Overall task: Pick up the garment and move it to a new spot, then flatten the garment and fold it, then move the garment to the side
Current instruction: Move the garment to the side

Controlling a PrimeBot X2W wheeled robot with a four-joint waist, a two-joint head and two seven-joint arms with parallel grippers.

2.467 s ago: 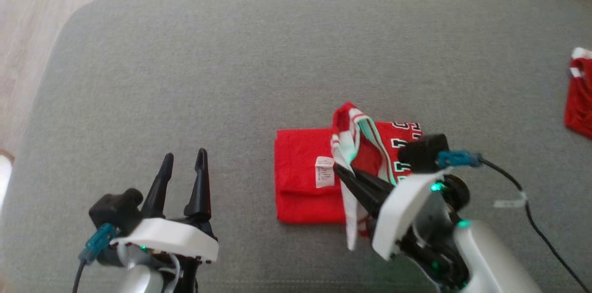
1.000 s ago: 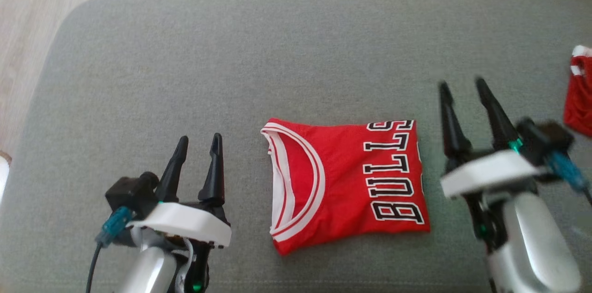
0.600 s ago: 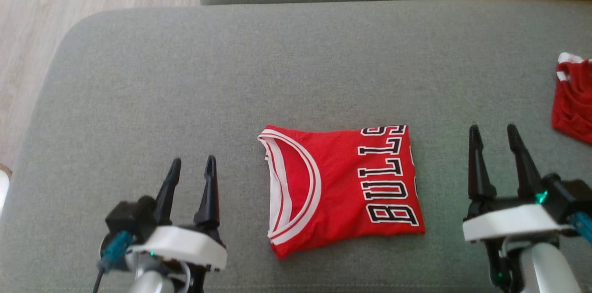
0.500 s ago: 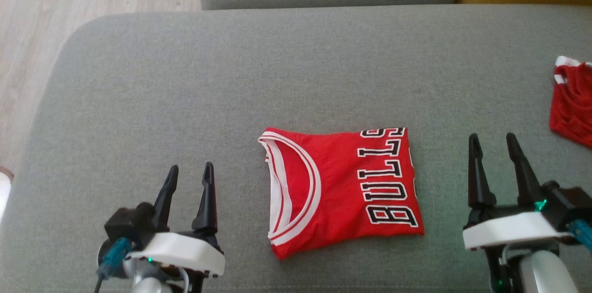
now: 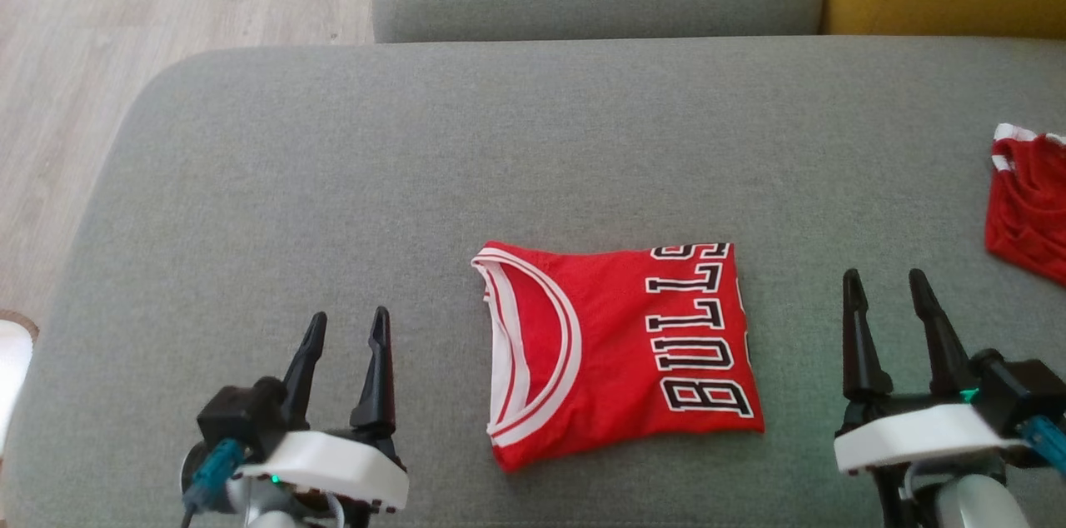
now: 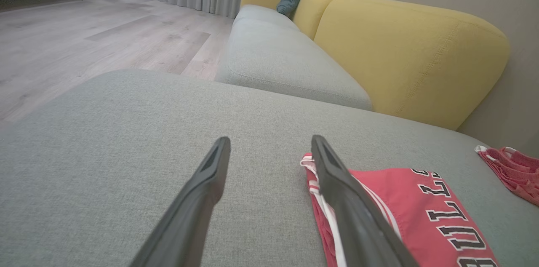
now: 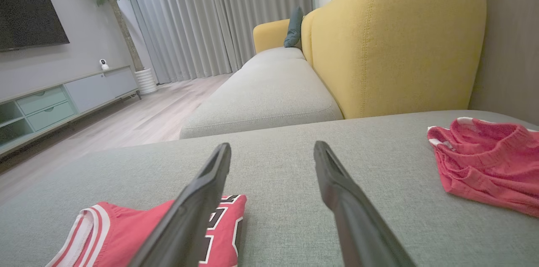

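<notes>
Already done: the garment [image 5: 620, 349] lies as a compact folded rectangle, white-trimmed neckline toward the left of the head view and black-and-white lettering toward the right. From that I judge that picking up, flattening and folding are finished.
Garment place: lower middle of the head view, flat on the grey seat cushion [image 5: 333, 178], between the two grippers and touching neither.
Fold quality: the top and right edges run fairly straight. The lower left corner pokes out a little past the rest, so the stack is neat but not perfectly square.
Left gripper [image 5: 350, 313]: lower left of the head view, jaws spread wide with nothing between them. A strip of bare cushion separates it from the neckline edge.
Right gripper [image 5: 883, 272]: lower right of the head view, jaws equally wide and empty, clear of the garment's lettered edge.
Other cloth: a second red garment [image 5: 1028, 199] lies crumpled at the right edge of the head view, well apart from the folded one.
Still left: only the last step, moving the folded garment to the side, looks undone, since it sits mid-cushion.
Likely concern: a pinch on only the top layer could pull the fold open, so the carry probably needs all layers caught together.
</notes>
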